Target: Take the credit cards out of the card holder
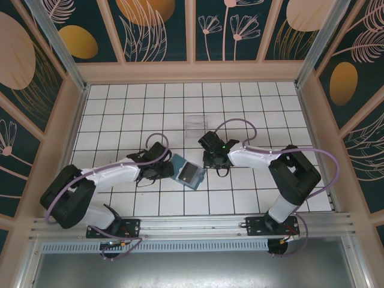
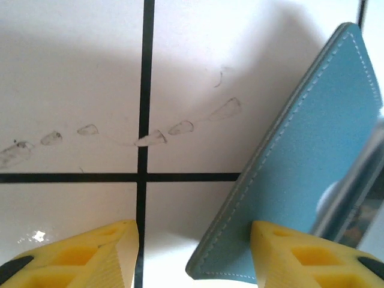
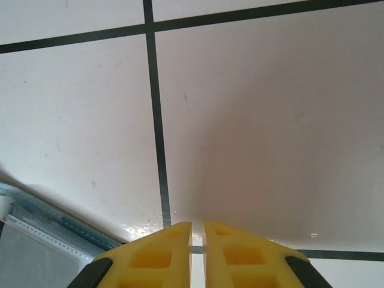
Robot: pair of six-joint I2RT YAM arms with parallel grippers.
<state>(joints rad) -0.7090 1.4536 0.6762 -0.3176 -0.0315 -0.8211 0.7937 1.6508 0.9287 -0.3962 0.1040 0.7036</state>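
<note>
We see the holder (image 1: 189, 174) with its long axis slanting toward near-right, its left edge just beside our left gripper (image 2: 193, 240), the nearer one, fingers apart, while the right gripper (image 3: 198, 231) is closed empty

Card holder (image 2: 312, 150) — matt teal stitched leather-look, table (image 2: 72, 60) — glossy white tile

Card holder (image 2: 312, 150): teal-blue cover with paler stitching along its edge, a grey panel inside. The desk (image 1: 252, 108) is white tile with a black grid. My left pincer (image 2: 192, 258) and right pincer (image 3: 198, 255) are yellow with black patches; the walls (image 1: 156, 30) are dark teal with orange and peach plant drawings.
</note>
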